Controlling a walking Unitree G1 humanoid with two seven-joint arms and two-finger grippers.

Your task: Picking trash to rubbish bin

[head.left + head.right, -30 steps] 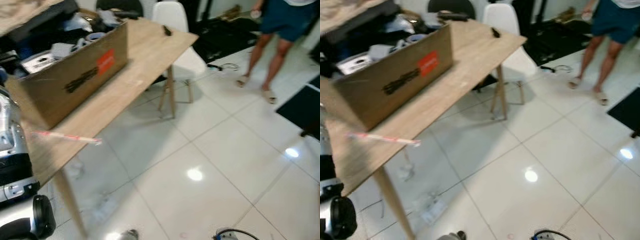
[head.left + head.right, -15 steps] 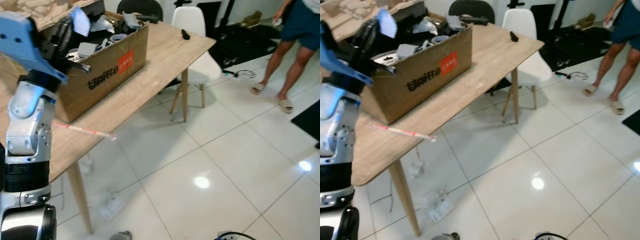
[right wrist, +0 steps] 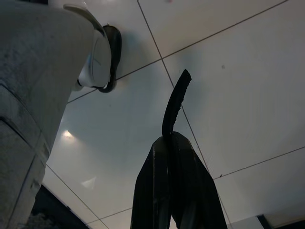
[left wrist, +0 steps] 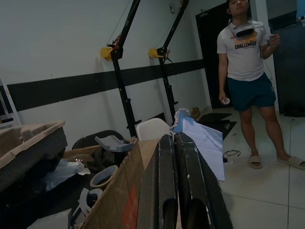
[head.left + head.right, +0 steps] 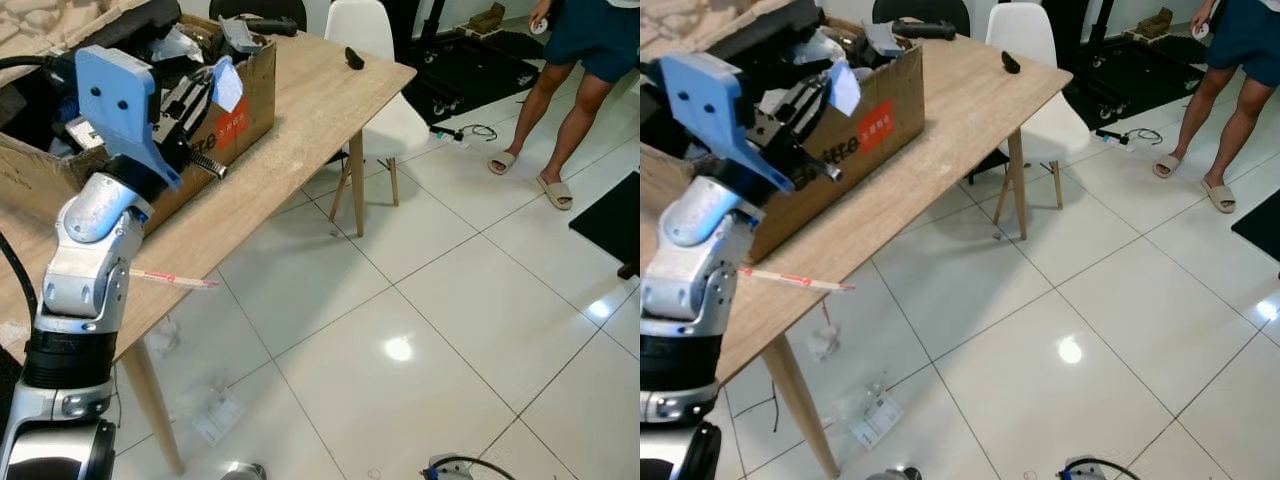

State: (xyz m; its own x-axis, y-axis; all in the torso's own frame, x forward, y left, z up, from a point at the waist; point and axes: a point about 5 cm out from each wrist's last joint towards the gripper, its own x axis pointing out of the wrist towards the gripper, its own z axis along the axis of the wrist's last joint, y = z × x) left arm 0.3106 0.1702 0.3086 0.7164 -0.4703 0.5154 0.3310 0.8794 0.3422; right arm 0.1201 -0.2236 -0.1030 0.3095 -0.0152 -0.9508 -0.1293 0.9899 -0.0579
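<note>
My left gripper (image 5: 210,80) is raised over the table and is shut on a small white and pale blue scrap of paper (image 5: 228,84). It holds the scrap over the near wall of an open cardboard box (image 5: 240,115) full of clutter. In the left wrist view the paper (image 4: 204,143) sticks out beside the closed fingertips (image 4: 167,143). A thin pink and white paper stick (image 5: 170,279) lies near the table's front edge. My right gripper (image 3: 176,102) hangs shut by my leg, above the floor tiles.
The wooden table (image 5: 310,110) stands at my left, with a small black object (image 5: 354,57) on its far corner. A white chair (image 5: 372,40) is behind it. Crumpled litter (image 5: 215,418) lies on the floor under the table. A person (image 5: 575,70) stands at the far right.
My left gripper with the paper scrap has moved across, from over the box's inside to its near wall. The camera view has also shifted.
</note>
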